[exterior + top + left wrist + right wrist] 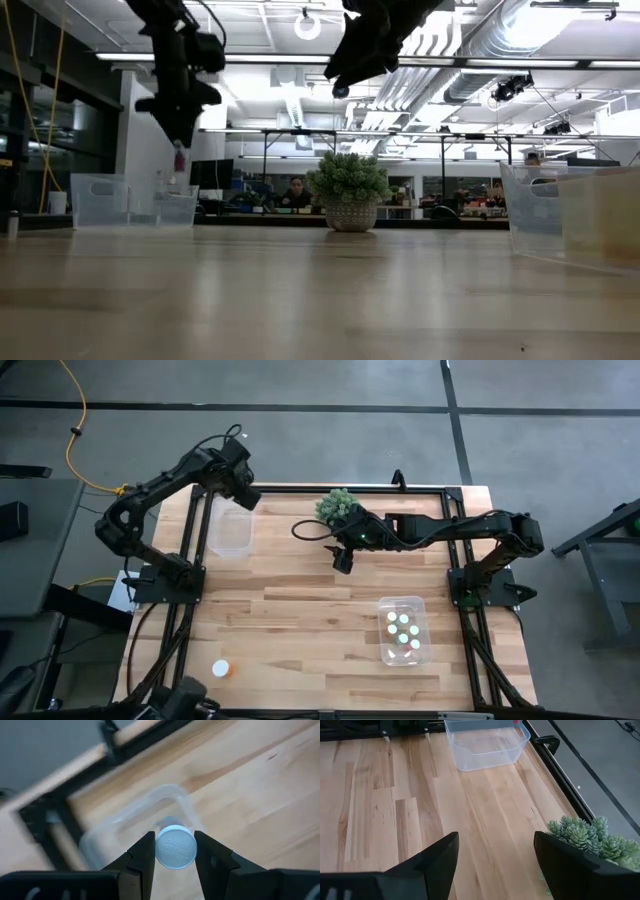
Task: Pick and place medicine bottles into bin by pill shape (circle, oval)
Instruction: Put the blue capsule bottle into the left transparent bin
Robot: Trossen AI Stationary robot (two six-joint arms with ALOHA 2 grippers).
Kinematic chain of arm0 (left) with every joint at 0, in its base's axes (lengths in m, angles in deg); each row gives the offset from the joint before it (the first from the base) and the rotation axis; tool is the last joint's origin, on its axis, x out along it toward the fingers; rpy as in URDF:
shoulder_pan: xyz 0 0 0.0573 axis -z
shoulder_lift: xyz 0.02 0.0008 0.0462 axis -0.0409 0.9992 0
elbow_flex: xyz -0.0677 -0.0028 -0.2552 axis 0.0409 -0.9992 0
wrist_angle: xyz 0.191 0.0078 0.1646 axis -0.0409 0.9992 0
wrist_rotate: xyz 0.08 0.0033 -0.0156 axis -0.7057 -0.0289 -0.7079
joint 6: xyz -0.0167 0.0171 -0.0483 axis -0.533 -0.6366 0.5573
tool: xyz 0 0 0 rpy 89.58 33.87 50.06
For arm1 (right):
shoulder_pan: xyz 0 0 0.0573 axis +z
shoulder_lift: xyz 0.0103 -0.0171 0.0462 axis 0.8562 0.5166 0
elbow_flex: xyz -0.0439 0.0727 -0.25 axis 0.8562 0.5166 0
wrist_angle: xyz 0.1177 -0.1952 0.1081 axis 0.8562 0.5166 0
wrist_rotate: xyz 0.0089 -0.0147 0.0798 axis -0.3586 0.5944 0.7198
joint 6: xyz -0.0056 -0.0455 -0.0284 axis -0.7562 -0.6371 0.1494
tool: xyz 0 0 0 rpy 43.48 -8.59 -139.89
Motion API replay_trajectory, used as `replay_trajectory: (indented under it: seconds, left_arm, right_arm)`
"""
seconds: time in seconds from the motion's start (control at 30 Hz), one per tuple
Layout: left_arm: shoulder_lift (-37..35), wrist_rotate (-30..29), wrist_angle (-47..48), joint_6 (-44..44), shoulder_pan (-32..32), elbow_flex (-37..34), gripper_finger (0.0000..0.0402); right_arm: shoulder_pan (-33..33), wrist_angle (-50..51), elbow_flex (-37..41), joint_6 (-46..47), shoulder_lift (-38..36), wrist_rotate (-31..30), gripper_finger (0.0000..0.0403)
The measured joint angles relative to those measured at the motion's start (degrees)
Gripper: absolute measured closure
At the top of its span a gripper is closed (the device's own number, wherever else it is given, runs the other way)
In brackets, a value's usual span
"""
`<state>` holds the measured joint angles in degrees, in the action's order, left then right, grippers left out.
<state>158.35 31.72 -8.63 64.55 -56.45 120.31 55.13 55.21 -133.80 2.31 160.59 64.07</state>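
The sorting looks well along but not finished. One clear bin [403,630], the one well away from the plant [338,506] on the right arm's side of the counter [300,600], already holds a cluster of medicine bottles [404,630], about five white caps as far as the high view lets me count. The other bin [231,526], on the far side of the plant from there, looks empty in the right wrist view [487,742].

The left gripper [174,851] is closed on a white-capped bottle [175,848], its fingers [144,855] pressed against either side of the cap, and it hangs above the empty bin; the low view shows the bottle's amber body dangling below the gripper [179,158], clear of the bin's rim. My reading is that this bottle is on the point of being let go there, which would make it the first in that bin.

The right gripper [495,857] is partly open and holds nothing, raised just beside the plant.

One more loose bottle [221,669] lies on the counter far from the plant, near the front edge on the left arm's side. So at least two bottles remain to be placed: the carried one and this one
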Motion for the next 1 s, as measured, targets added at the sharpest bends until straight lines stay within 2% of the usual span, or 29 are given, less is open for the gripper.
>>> replay_trajectory:
  seconds: [0.1,0.33,0.53,0.7,0.87,1.0]
  left_arm:
    - [0.25,3.05,-4.83,2.15,-0.08,-4.29,0.0300]
    - [-3.44,-0.32,-11.10,6.85,-0.08,-14.15,0.0300]
    - [-4.65,0.80,-20.05,14.47,0.09,-21.08,0.0300]
    - [-3.61,0.19,-20.94,18.10,0.16,-23.79,0.0300]
    - [-3.60,-3.10,-23.61,20.47,0.84,-23.72,0.0300]
    - [-3.60,-3.35,-23.60,20.71,0.81,-23.72,0.0300]
  right_arm:
    - [0.00,0.01,0.00,0.22,0.00,-0.02,0.0151]
    - [0.00,-0.02,0.02,0.17,0.00,-0.27,0.0151]
    - [0.00,-0.31,0.04,0.60,0.00,-1.53,0.0151]
    - [0.00,-0.99,0.04,1.87,0.02,-1.55,0.0151]
    - [0.00,-2.22,0.04,2.01,0.04,-1.55,0.0151]
    - [0.00,-2.38,0.04,2.03,0.05,-1.55,0.0151]
